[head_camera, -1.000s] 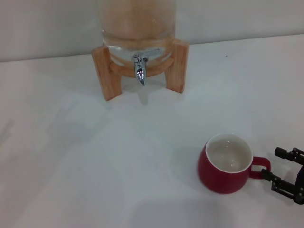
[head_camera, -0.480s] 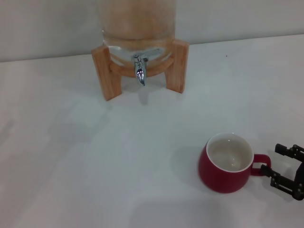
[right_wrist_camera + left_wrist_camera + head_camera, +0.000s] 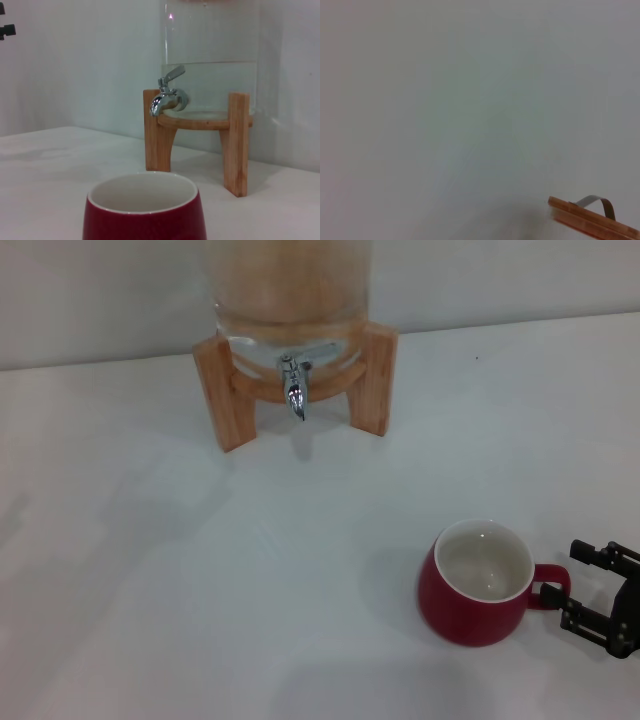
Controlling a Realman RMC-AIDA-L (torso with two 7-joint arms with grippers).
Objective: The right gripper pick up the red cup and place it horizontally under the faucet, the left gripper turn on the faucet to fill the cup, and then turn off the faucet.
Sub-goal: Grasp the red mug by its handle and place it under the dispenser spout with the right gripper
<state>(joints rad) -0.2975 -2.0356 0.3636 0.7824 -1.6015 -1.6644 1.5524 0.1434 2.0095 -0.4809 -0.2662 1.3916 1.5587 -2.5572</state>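
Right hand [image 3: 588,590], released, flanks the cup [image 3: 475,583] handle on the bench [image 3: 150,570]; advise centring on it before clenching, cup kept level; left hand barely seen.

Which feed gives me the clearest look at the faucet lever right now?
The right wrist view: the faucet shows side-on, lever raised. The head view sees it from above, foreshortened. The left wrist view doesn't show it.

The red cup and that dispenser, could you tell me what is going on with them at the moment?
The right gripper is open at the handle of the red cup, which stands upright and empty on the white table, not yet lifted. The faucet on the glass dispenser is untouched, nothing beneath it. The left gripper is barely in view.
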